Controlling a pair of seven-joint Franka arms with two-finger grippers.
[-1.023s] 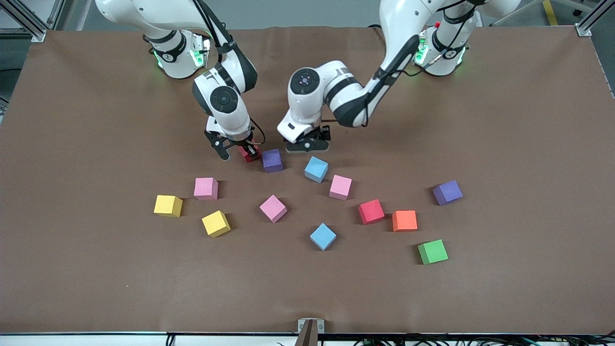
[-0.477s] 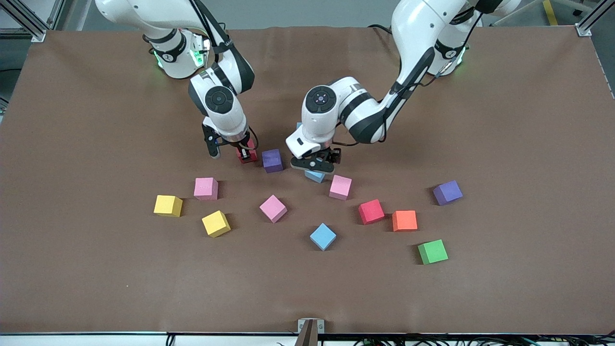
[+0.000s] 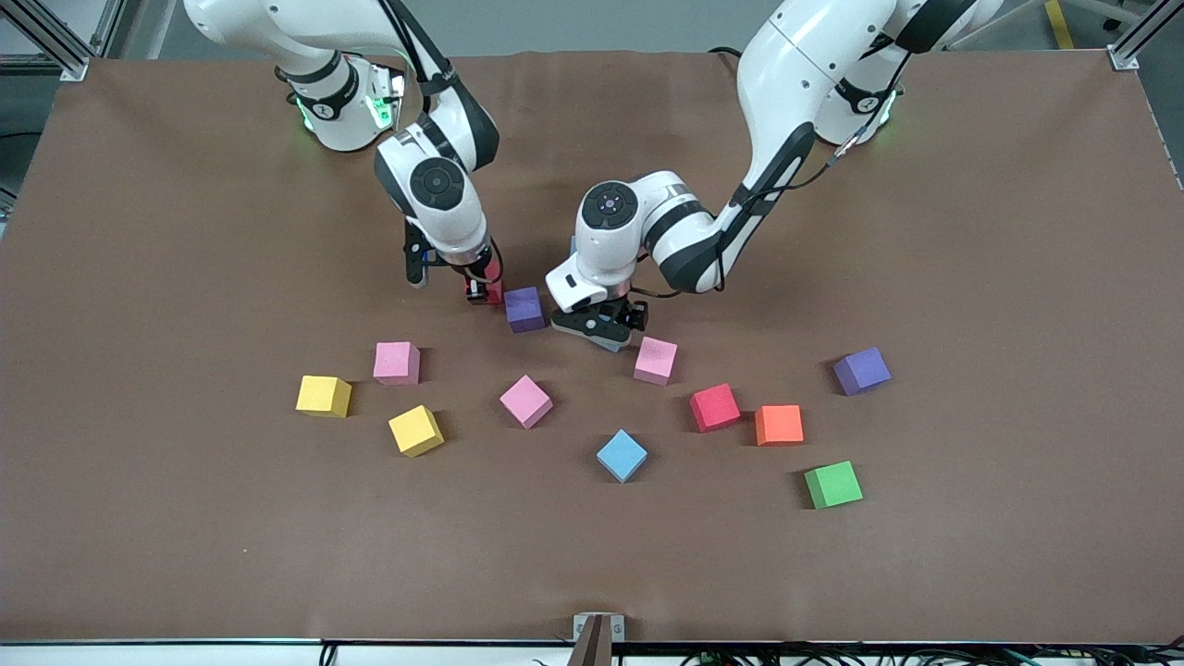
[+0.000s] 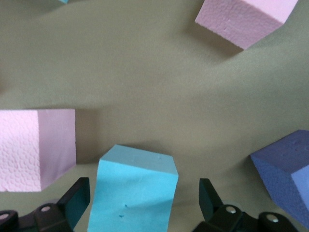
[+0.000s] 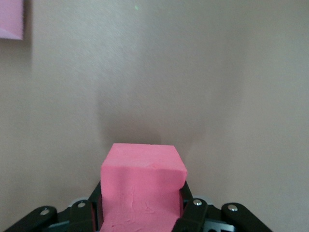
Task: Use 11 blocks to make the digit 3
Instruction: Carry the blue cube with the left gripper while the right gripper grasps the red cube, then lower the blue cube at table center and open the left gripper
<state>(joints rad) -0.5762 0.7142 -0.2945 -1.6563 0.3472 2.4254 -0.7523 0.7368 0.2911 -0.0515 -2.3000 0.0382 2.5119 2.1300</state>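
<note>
- My left gripper point(image 4: 145, 205): fingers spread wide astride the blue cube point(image 4: 133, 193), not gripping yet.
- My right gripper point(image 5: 140, 212) pinches a red cube point(image 5: 142, 186) beside the purple cube point(image 3: 524, 308), mid-table.
- Risk: blue sits skewed between my fingers; closing could twist it or nudge the pink cube point(image 3: 656, 359).
</note>
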